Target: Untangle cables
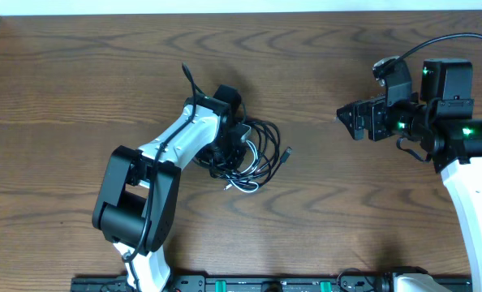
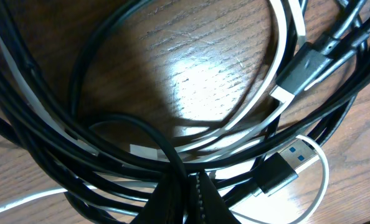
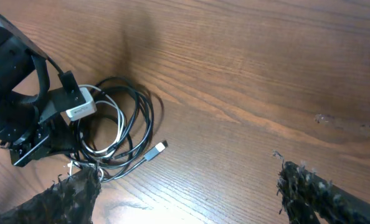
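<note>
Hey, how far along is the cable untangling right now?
Nothing looks done: the cables are one looped pile, white cord wound among black. In hand: the left pincer is down in the pile, apparently closed on them. The right pincer hovers open, apart. All separating remains.

The dark wood-grain counter [image 1: 330, 211] carries one tangled heap of cables [image 1: 256, 162], black with one white among them, lying left of centre, away from every edge.
</note>
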Robot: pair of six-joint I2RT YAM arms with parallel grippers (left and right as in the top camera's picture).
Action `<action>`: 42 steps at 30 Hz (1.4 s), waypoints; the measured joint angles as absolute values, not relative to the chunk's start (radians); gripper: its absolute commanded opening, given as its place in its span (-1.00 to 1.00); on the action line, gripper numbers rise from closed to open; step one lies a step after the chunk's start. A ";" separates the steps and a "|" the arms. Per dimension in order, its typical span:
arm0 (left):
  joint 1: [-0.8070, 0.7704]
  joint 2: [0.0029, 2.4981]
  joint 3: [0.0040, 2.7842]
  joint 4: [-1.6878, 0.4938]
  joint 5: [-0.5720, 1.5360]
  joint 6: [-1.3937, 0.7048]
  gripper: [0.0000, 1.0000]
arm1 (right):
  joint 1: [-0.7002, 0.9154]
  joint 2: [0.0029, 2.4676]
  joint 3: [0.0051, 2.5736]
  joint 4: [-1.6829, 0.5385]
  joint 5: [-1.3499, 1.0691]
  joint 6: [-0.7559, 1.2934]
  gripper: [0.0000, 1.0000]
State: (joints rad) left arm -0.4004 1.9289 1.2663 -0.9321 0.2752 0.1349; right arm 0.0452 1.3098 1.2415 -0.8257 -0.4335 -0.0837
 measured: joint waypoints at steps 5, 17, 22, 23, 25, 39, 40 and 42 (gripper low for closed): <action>-0.396 1.929 1.299 -0.973 0.275 0.116 -0.85 | 0.046 1.310 1.242 -0.814 -0.434 -0.074 0.76; -0.387 1.629 1.626 -0.964 0.352 0.004 -0.86 | 0.046 1.314 1.242 -0.721 -0.479 0.033 0.62; -0.387 1.523 1.629 -0.936 0.406 -0.032 -0.86 | 0.068 1.348 1.242 -0.659 -0.512 0.065 0.61; -0.387 1.516 1.629 -0.934 0.414 -0.042 -0.85 | 0.079 1.357 1.242 -0.644 -0.522 0.069 0.61; -0.387 1.510 1.629 -0.925 0.435 -0.059 -0.85 | 0.104 1.378 1.242 -0.613 -0.540 0.076 0.60; -0.387 1.510 1.628 -0.804 0.517 -0.329 -0.85 | 0.194 1.462 1.243 -0.484 -0.630 0.087 0.43; -0.387 1.510 1.628 -0.804 0.518 -0.338 -0.86 | 0.194 1.466 1.243 -0.468 -0.650 0.077 0.43; -0.387 1.510 1.628 -0.806 0.519 -0.350 -0.86 | 0.194 1.468 1.243 -0.434 -0.693 0.057 0.44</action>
